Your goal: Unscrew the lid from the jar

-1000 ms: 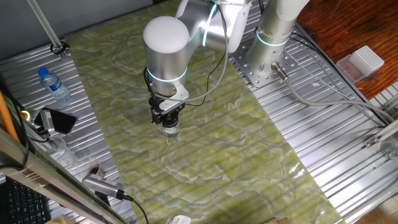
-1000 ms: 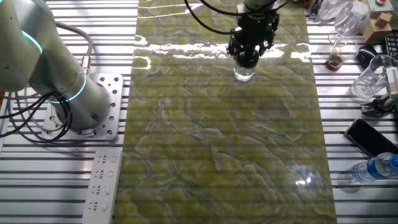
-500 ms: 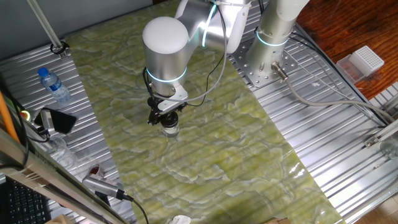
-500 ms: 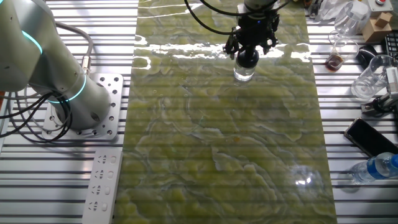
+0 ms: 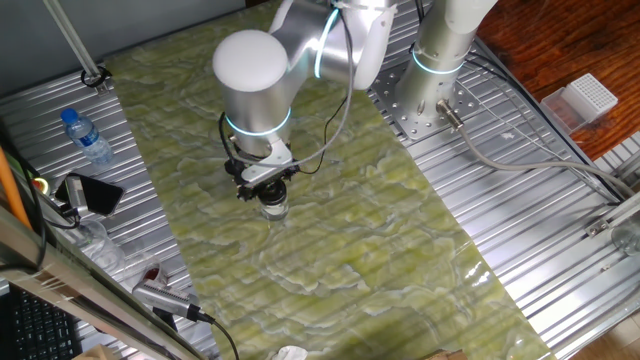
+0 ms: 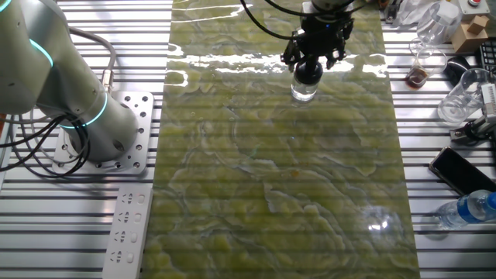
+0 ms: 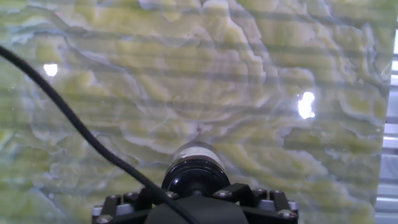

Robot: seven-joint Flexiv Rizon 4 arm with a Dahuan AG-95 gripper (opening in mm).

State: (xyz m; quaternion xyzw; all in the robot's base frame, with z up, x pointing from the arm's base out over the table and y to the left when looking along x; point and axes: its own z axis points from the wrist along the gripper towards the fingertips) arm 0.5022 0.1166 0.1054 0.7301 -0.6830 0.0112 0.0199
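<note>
The jar [image 6: 304,91] stands upright on the green marbled mat [image 6: 279,194], toward its far end in the other fixed view, with the black lid [image 7: 194,176] on top. My claw [image 5: 268,190] sits right over that lid — in my hand view the glossy cap fills the space just ahead of my fingers [image 7: 261,200], and from the side my fingers seem to close around it, though I cannot tell for sure whether they grip or only touch. Clear glass shows below the cap. The mat lies on a ribbed metal table [image 5: 540,230]. Off to one side — well apart from the jar — lie a water bottle with a blue cap [image 5: 88,138] and a dark phone [image 6: 461,172].
</note>
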